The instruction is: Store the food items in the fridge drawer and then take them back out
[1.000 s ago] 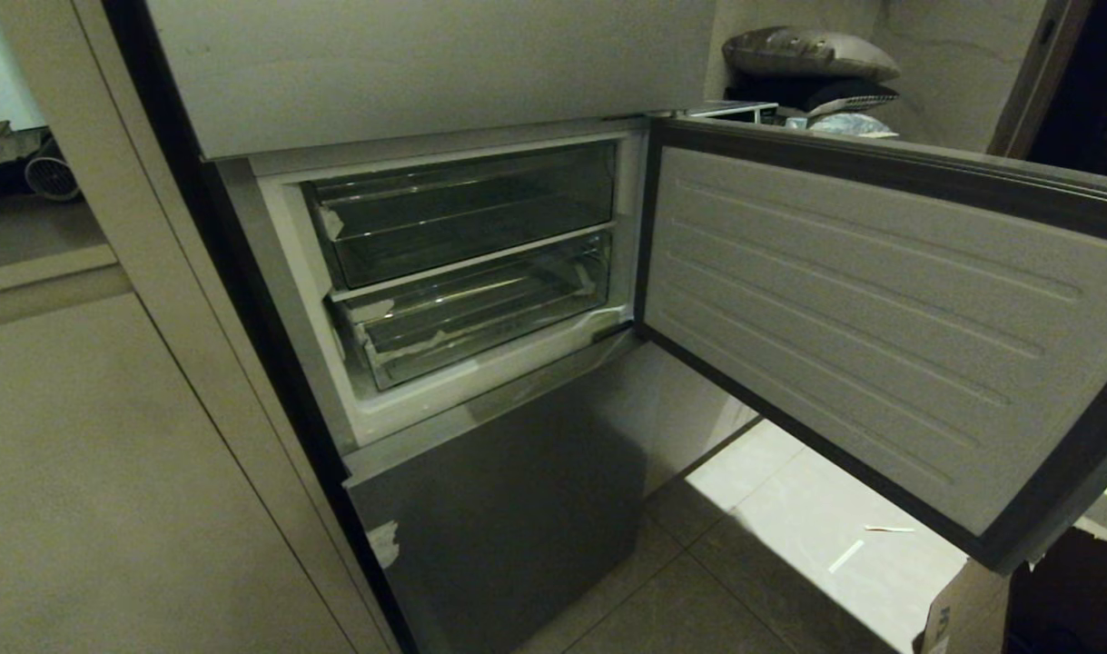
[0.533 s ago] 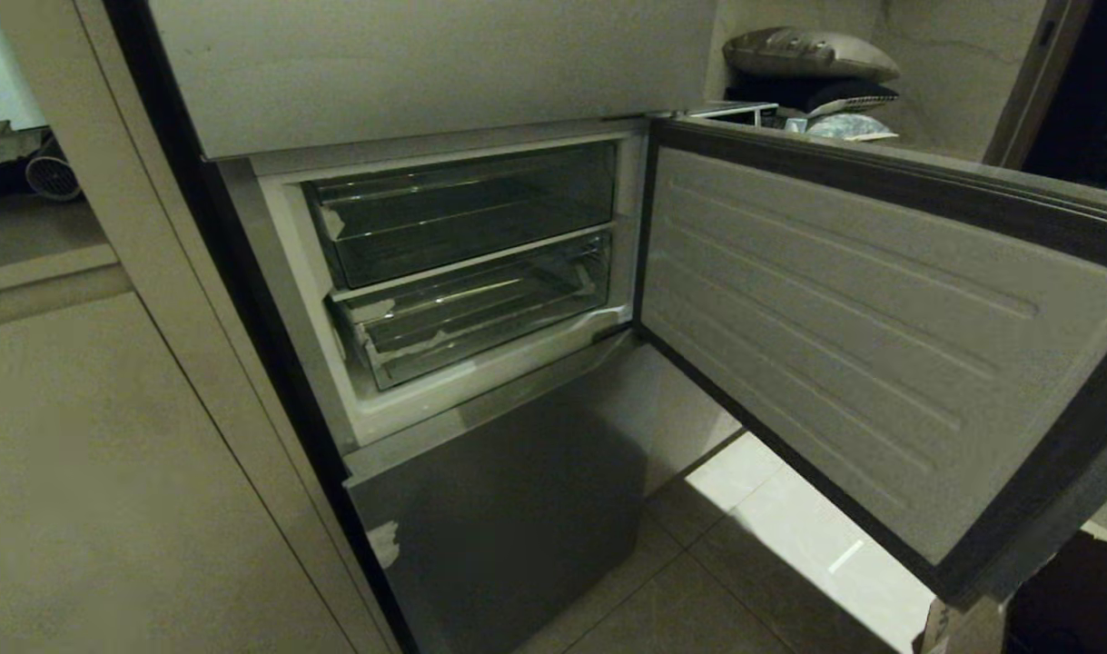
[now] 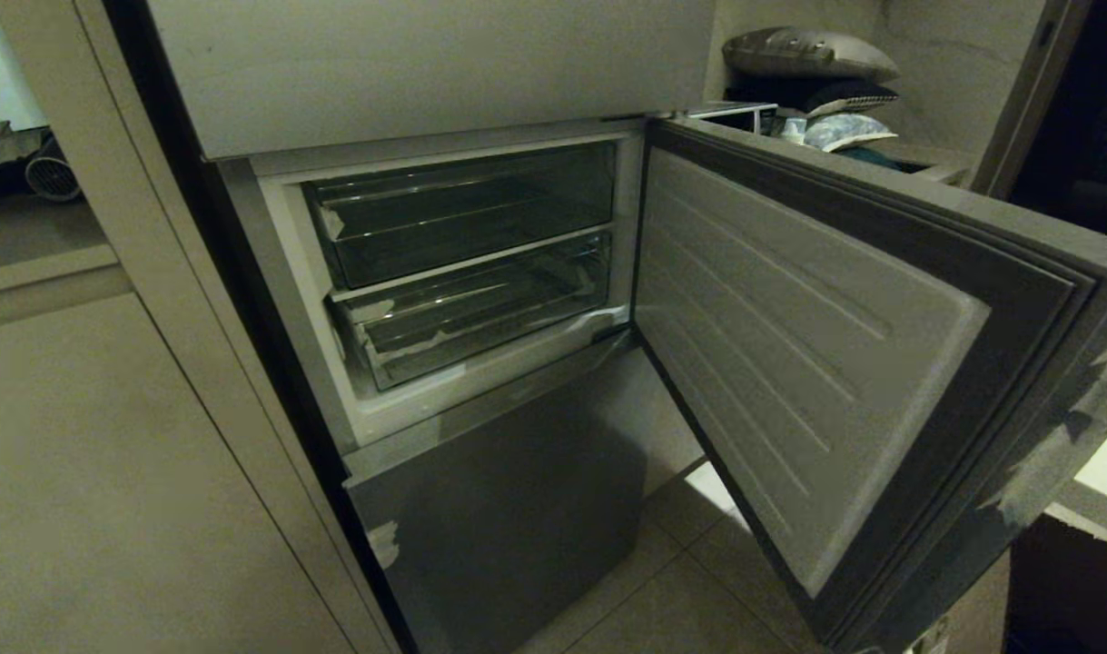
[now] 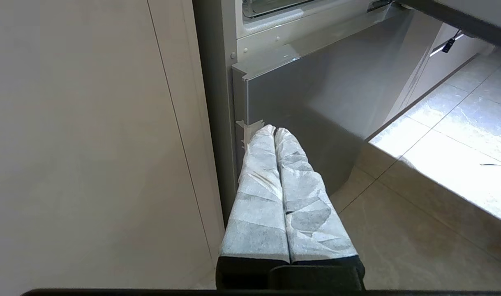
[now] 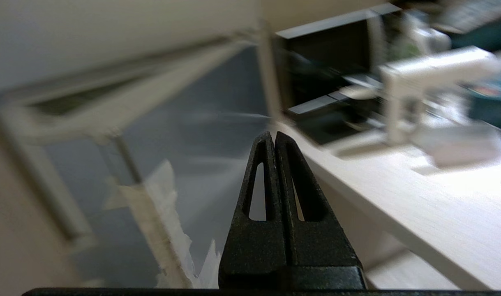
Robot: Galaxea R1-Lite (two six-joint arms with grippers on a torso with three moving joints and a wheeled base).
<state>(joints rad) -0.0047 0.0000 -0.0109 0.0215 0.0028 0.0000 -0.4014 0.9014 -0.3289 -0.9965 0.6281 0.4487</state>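
Observation:
The fridge drawer (image 3: 480, 309), clear plastic with white tape scraps at its front corner, sits pushed in as the lower of two clear compartments behind the open fridge door (image 3: 789, 363). No food items show in any view. My right gripper (image 5: 273, 135) is shut with nothing between its black fingers. It hangs close to the door's grey outer face (image 5: 201, 135), outside the head view. My left gripper (image 4: 274, 129), wrapped in white tape, is shut and empty, parked low in front of the grey steel lower panel (image 4: 316, 102).
A clear compartment (image 3: 462, 209) sits above the drawer. A tall beige cabinet panel (image 3: 108, 454) stands to the fridge's left. A light wooden counter (image 5: 419, 205) with blurred items runs beside the right gripper. Pillows (image 3: 807, 54) lie behind the door. Tiled floor (image 3: 680, 599) lies below.
The fridge door has swung from spread wide to the right round toward the camera, now seen more edge-on. The drawers have not moved.

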